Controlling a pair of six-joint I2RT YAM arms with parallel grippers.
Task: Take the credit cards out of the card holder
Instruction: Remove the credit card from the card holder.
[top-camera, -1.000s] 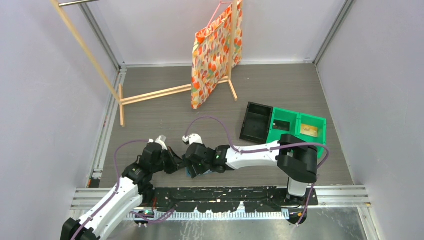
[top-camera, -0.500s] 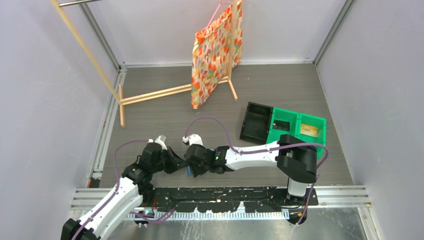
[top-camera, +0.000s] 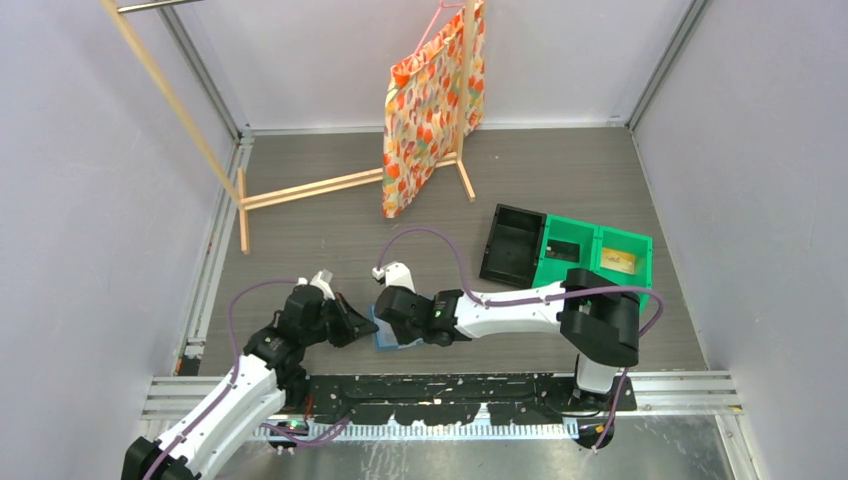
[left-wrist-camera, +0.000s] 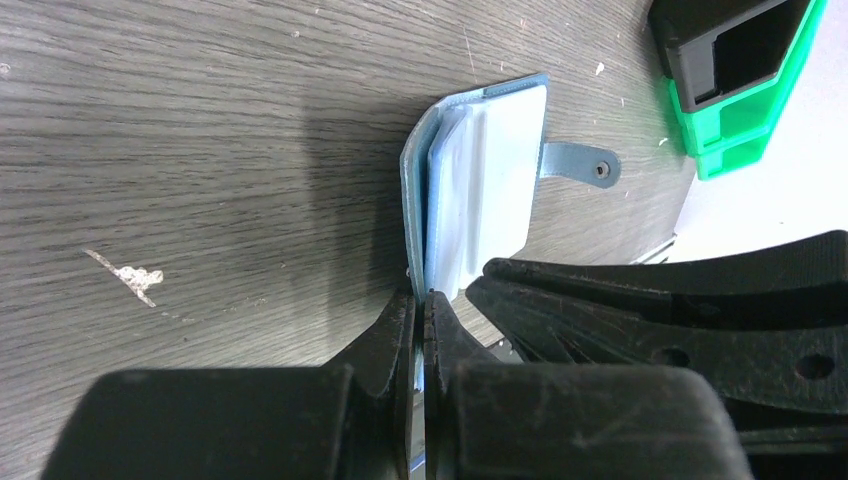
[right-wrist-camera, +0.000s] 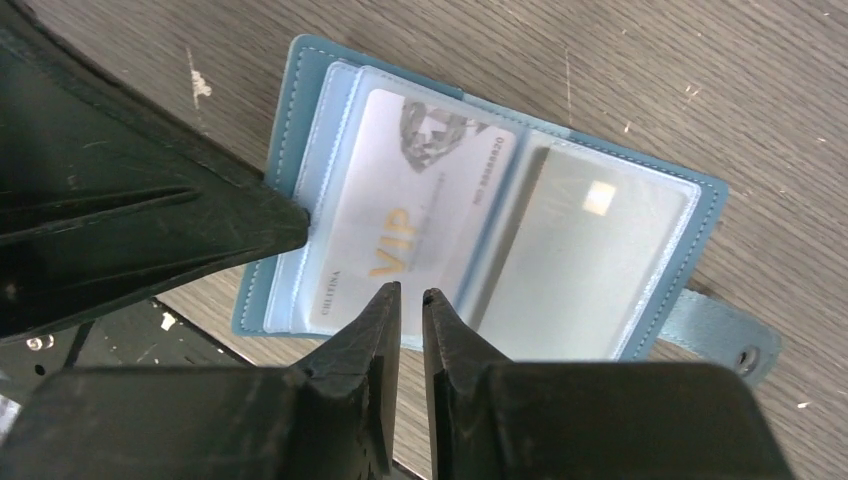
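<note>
Plainly open card holder (right-wrist-camera: 497, 235) — left pincer (left-wrist-camera: 420, 300) clamps its edge

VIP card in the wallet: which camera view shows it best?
The right wrist view: the VIP card lies face up, its lettering readable. The left wrist view shows only the wallet nearly edge-on; the top view, a small blue patch.

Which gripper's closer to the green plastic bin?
Right. The right gripper is at the teal folding card holder on the bin's side; the left gripper clamps its opposite edge, farther from the green plastic bin.
</note>
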